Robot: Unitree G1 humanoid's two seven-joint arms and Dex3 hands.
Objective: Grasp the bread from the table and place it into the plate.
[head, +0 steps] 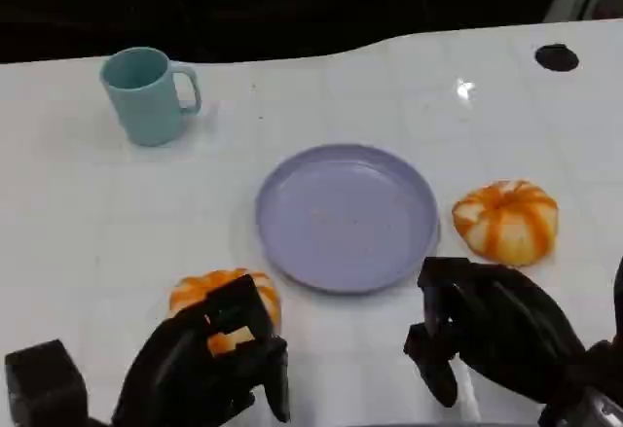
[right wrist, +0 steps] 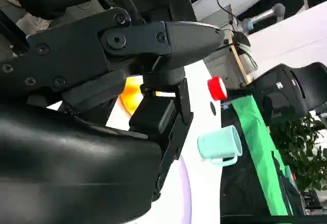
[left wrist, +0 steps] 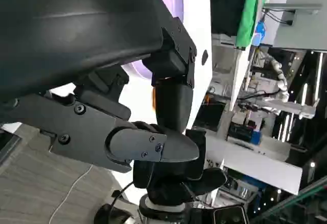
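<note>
1. The teal mug (head: 148, 93) stands far left on the white table (head: 78, 223).
2. The left hand (head: 209, 364) is over the near-left bread (head: 222, 296), fingers nearly closed; whether it grips, I cannot tell.
3. The purple plate (head: 346, 216) sits at centre.
4. The right hand (head: 487, 330) hangs empty, fingers closed, near a second bread (head: 506, 219) right of the plate.

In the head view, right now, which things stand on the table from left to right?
Teal mug → striped bread under the left hand → purple plate → second striped bread.
</note>
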